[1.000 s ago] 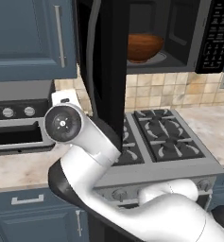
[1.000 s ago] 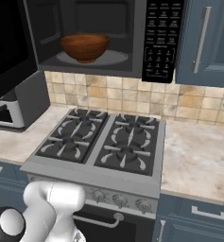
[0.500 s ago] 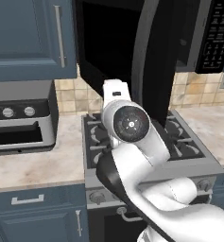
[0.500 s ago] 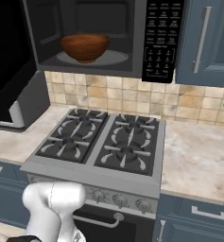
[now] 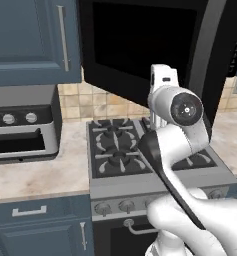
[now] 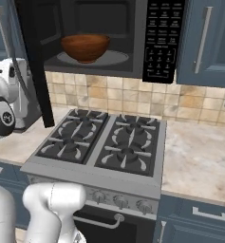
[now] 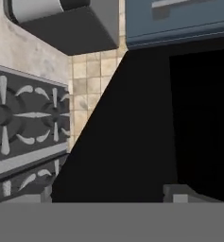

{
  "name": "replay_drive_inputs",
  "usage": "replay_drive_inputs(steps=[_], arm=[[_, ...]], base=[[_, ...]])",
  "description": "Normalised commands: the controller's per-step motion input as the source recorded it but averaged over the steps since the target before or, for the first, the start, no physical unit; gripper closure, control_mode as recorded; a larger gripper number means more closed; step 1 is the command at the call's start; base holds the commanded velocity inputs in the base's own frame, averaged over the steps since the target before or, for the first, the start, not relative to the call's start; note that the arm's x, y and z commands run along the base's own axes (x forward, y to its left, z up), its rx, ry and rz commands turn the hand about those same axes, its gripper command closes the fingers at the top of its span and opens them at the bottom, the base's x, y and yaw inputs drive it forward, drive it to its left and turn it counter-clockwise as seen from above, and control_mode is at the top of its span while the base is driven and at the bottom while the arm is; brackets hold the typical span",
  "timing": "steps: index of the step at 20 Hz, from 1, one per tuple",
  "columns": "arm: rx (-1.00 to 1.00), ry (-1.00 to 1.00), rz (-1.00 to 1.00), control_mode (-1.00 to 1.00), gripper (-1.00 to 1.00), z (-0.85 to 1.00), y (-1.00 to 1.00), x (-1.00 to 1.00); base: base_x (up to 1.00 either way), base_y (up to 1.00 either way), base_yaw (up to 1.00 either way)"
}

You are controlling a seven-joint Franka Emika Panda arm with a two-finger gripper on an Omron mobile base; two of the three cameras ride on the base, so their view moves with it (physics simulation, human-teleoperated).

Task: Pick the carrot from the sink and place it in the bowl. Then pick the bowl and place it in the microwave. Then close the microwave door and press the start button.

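Fingertips (image 7: pixel 177 193) barely show at the hand view's lower edge, pressed close to the microwave door (image 5: pixel 140 50); whether the gripper is spread or clenched cannot be told, and nothing is seen held. Door stands partly swung. Inside the microwave (image 6: pixel 133 42) sits the bowl (image 6: pixel 85 46). Panel lettering is too small to read.

The bowl (image 6: pixel 85 46) sits inside the microwave (image 6: pixel 128 33), which hangs above the stove (image 6: pixel 102 144), with its button panel (image 6: pixel 163 40) at the right. The microwave door (image 5: pixel 140 50) stands part open, swung out to the left over the stove's left burners. A toaster oven (image 5: pixel 21 122) rests on the bench (image 5: pixel 40 172) left of the stove, under a cabinet (image 5: pixel 32 40).
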Motion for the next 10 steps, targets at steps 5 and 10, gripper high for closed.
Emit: replay_drive_inputs(steps=[5,10], arm=[[0.00,0.00,-0.21,-1.00,-1.00,0.28,-0.67,0.97],[0.00,0.00,-0.17,-1.00,-1.00,0.01,-0.45,1.00]], base=[[0.00,0.00,0.00],[0.00,0.00,0.00]])
